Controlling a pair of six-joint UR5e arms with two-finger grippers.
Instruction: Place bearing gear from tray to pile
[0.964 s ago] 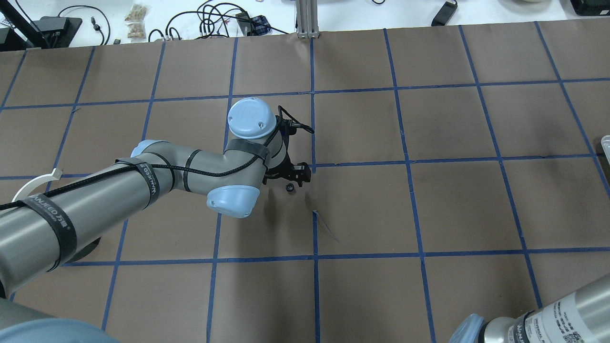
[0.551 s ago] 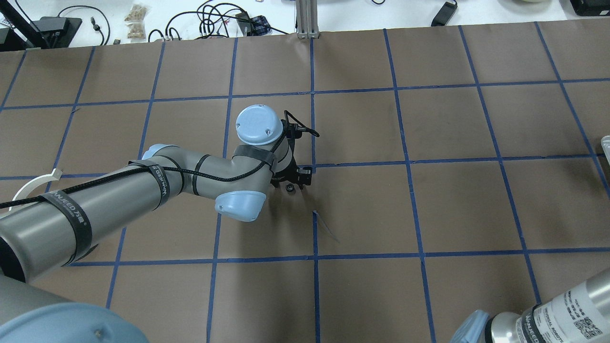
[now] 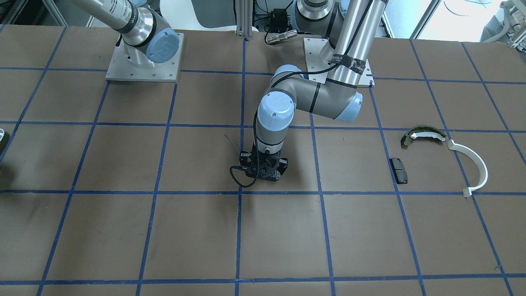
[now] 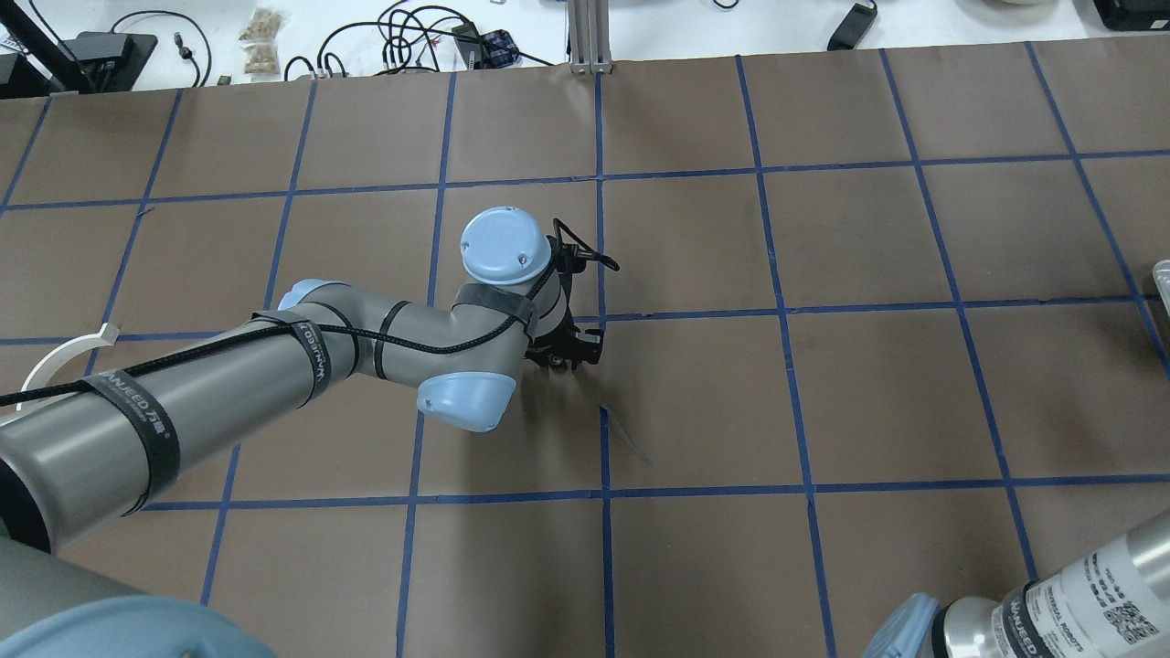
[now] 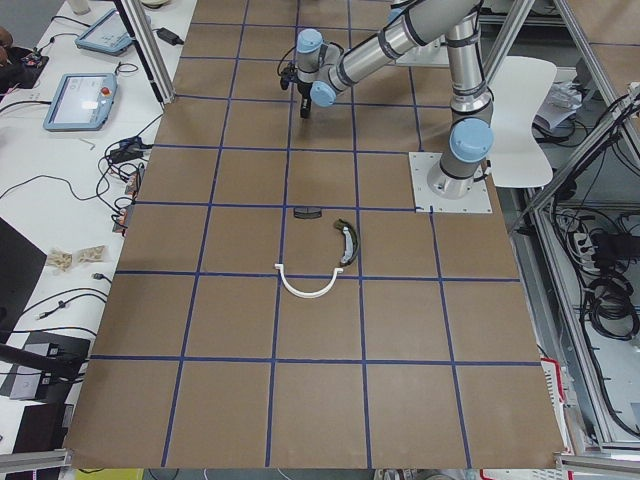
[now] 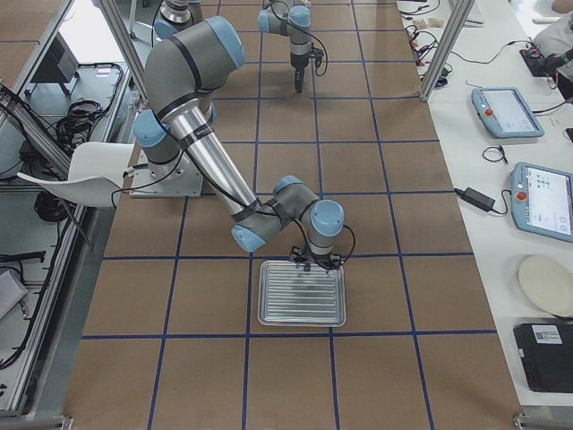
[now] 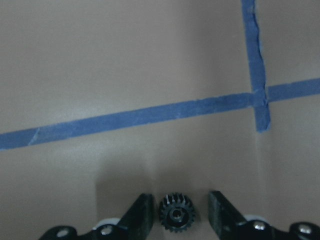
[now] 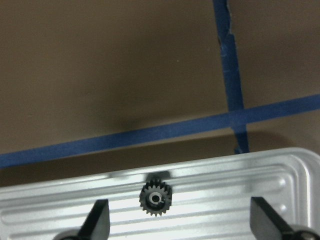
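A small black bearing gear [image 7: 176, 216] lies on the brown table between my left gripper's [image 7: 180, 214] open fingers, with small gaps on both sides. That gripper [image 4: 564, 356] points straight down at the table's middle. A second black gear [image 8: 156, 198] lies on the ribbed metal tray [image 8: 225, 180]. My right gripper [image 8: 182, 222] hangs wide open above the tray's edge [image 6: 302, 309]. The pile lies apart, to my left: a white half-ring strip [image 3: 476, 164], an olive-and-white curved shoe [image 3: 423, 133] and a small black pad [image 3: 399, 170].
Blue tape lines [image 4: 695, 315] grid the brown table. An aluminium post [image 4: 585, 37] and cables stand past its far edge. The arms' base plates [image 3: 144, 57] sit on my side. Tablets [image 6: 542, 202] lie on a side bench.
My left gripper has come down over the black gear on the table. The gear showed just below it in the overhead view before and is now hidden under it.
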